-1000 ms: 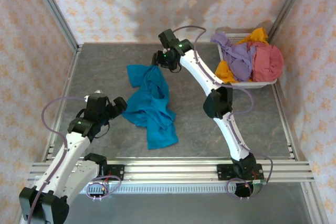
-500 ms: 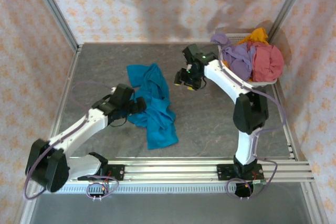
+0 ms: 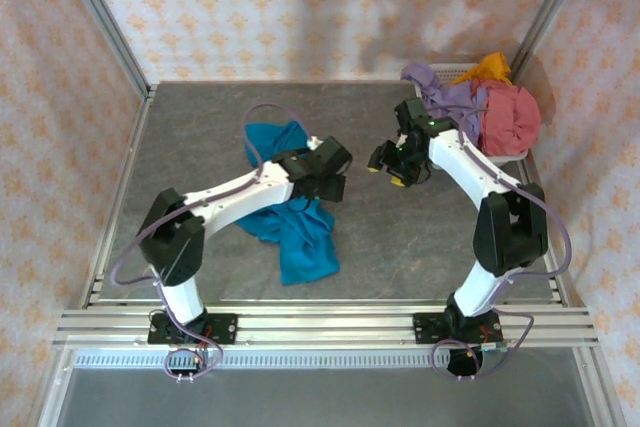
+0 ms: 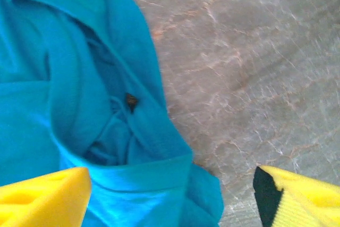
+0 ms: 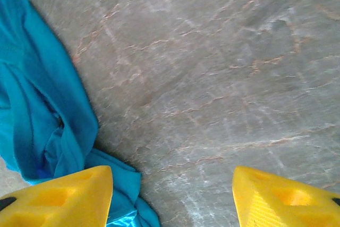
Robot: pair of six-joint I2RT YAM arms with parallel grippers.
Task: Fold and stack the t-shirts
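**Grey stone-patterned table** (image 3: 200, 117), bearing both arms.

**Left arm** (image 3: 235, 192): elbow folded close above its base, forearm stretched rightward across the teal-blue t-shirt (image 3: 305, 247). The shirt lies crumpled at mid-table, left of centre.

**Right arm** (image 3: 475, 167): arched up from its base, wrist bent leftward, beside the heap at the far right corner: lavender tee (image 3: 455, 102), dusty red tee (image 3: 510, 117) and orange-yellow tee (image 3: 492, 67).

**Left gripper** (image 3: 335, 187): jaws spread wide over the teal shirt's right edge, clasping nothing.

**Right gripper** (image 3: 387, 175): jaws spread above bare table, near that shirt and holding nothing.
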